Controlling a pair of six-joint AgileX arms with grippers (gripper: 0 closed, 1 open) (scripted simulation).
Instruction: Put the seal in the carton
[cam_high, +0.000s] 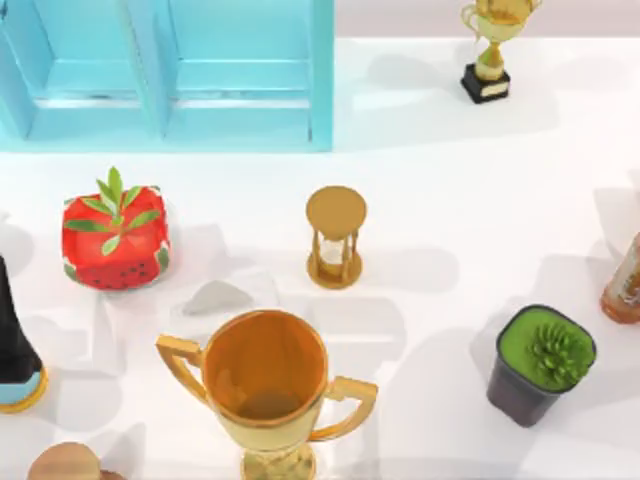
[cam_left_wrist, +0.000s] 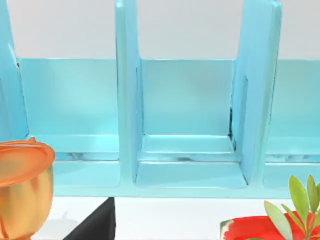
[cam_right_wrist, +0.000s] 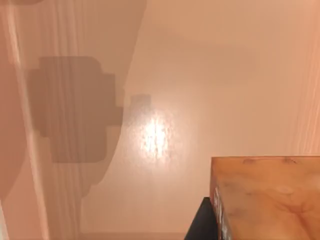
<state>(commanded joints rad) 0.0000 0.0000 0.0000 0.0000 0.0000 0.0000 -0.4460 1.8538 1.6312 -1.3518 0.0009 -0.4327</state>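
The seal (cam_high: 625, 283), a glossy reddish-brown block, stands at the table's right edge, partly cut off by the top view's border. The right wrist view looks at it from close by: its mottled top face (cam_right_wrist: 270, 197) is large in the frame, with a dark wedge (cam_right_wrist: 200, 225) beside it and a blocky shadow (cam_right_wrist: 75, 110) on the table beyond. The carton (cam_high: 322, 90), a light blue box with upright dividers, sits at the back left. The left wrist view faces its open compartments (cam_left_wrist: 187, 100) head-on.
An hourglass (cam_high: 335, 238) stands mid-table. A large gold trophy (cam_high: 266, 385) is at the front, a watermelon-patterned planter (cam_high: 115, 240) at the left, and a green plant in a dark pot (cam_high: 540, 362) near the seal. A small trophy (cam_high: 490, 50) is at the back right, a black object (cam_high: 12, 350) at the far left.
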